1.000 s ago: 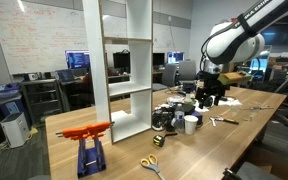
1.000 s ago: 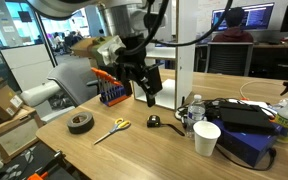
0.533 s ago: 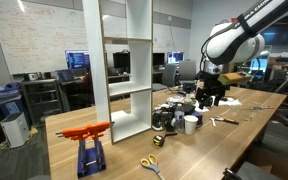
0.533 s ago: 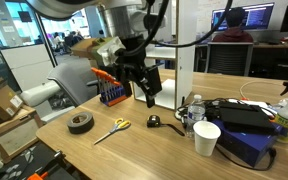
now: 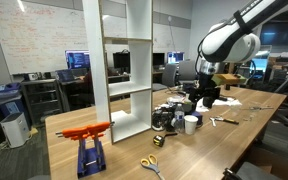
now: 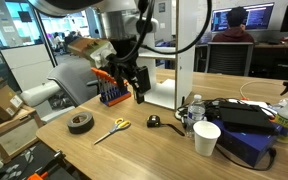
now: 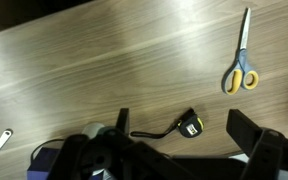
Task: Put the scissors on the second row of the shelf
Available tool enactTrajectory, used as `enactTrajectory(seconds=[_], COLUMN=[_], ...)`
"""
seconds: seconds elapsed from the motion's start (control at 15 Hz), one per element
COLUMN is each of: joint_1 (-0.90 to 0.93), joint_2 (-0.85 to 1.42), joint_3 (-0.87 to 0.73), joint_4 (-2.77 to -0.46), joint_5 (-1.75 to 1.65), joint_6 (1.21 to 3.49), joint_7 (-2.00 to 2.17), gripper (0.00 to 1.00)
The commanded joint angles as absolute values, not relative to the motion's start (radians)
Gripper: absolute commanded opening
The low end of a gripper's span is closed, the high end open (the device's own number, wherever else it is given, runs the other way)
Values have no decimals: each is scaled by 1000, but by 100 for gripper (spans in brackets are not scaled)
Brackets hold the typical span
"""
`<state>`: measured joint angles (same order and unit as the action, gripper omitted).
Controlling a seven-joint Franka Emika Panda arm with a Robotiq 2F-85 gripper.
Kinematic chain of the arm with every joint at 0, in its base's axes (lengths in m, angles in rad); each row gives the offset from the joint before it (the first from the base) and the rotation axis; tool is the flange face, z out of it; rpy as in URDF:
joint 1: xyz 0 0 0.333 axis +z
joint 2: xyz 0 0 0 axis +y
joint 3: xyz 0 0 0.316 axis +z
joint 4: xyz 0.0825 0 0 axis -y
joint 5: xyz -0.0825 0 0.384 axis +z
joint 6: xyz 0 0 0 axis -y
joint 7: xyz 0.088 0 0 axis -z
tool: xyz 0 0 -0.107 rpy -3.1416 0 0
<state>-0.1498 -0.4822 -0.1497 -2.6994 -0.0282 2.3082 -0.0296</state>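
Black fingers (image 7: 123,122) are seen at the bottom of the wrist view, spread wide apart. Nothing is held between them. The gripper (image 6: 138,88) is held up in the air over the wooden table (image 6: 144,152), near the foot of the white shelf (image 6: 187,50).

In the wrist view, a small tape measure (image 7: 189,126) with a black cord is seen on the wood between the two fingers. The scissors (image 7: 242,66) are found farther out, up and to the right of it. They are laid flat on the table, with the yellow handles nearer the jaws and the silver blades pointed away. They are not touched by the gripper and are well apart from it.

In an exterior view the scissors (image 6: 112,130) are seen lower down and to the left of the gripper, between a black tape roll (image 6: 80,122) and the tape measure. In an exterior view from farther off, the scissors (image 5: 150,163) are seen near the front edge of the table, well apart from the gripper (image 5: 206,97). The shelf (image 5: 129,70) is stood on the table behind them.

An orange bar (image 5: 87,130) is held on a blue stand (image 5: 88,155) to the left of the scissors. A white cup (image 5: 191,124) is stood below the gripper.
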Motion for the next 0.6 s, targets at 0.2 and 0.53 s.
enactTrajectory(seconds=[0.2, 0.53], joint_1=[-72, -63], joint_2=[-397, -283], joint_3=[-24, 60], joint_4=[-2678, -2640], joint_5=[10, -21], joint_6=[2375, 2438], joint_7=[97, 226], gripper=[100, 100])
